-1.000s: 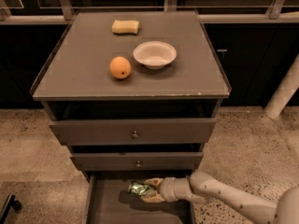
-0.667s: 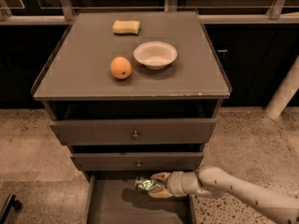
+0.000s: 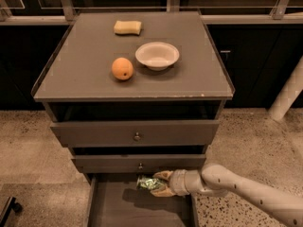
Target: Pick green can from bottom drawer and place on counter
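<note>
The green can (image 3: 149, 182) is held on its side in my gripper (image 3: 160, 184), just above the floor of the open bottom drawer (image 3: 116, 208) and close under the front of the middle drawer. The fingers (image 3: 163, 175) close around the can from the right, one above and one below. My arm (image 3: 236, 186) reaches in from the lower right. The counter (image 3: 80, 74) is the grey cabinet top above, with an orange (image 3: 122, 68), a white bowl (image 3: 157, 56) and a yellow sponge (image 3: 127, 27) on it.
Two knobbed drawers (image 3: 136, 134) stand partly pulled out above the bottom drawer. A white post (image 3: 289, 91) stands at the right. A dark object (image 3: 7, 209) sits on the speckled floor at lower left.
My gripper has lifted the can and carried it up and slightly back, closer to the middle drawer's front. The arm has risen with it.
</note>
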Available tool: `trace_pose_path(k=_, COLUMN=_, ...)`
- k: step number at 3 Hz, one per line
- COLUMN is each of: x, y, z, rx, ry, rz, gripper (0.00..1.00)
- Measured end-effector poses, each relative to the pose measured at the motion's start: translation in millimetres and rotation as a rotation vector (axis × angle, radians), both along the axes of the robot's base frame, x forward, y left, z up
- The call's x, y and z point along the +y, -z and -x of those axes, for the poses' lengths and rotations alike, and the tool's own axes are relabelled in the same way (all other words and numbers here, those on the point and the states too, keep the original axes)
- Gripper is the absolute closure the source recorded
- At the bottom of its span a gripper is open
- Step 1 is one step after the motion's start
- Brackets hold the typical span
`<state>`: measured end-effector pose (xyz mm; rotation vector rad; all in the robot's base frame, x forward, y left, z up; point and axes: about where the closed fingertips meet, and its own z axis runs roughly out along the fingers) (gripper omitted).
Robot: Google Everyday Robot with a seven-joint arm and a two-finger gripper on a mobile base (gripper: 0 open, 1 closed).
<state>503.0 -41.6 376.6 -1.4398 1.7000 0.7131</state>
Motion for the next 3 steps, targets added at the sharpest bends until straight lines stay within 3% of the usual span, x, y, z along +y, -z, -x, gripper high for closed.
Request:
trace_pose_path(k=1, x=5.2, y=-22.3, z=5.8, rx=-0.037, ry=-0.018, rz=0.039, gripper=1.00)
trace_pose_path(k=2, x=15.6, y=-80.7, z=16.5, rx=-0.149, ry=-0.014, rz=0.109, gripper=1.00)
trace_pose_path(k=3, x=45.0, y=-137.0, z=53.9, rx=-0.222, ry=-0.052, rz=0.168, gripper=1.00)
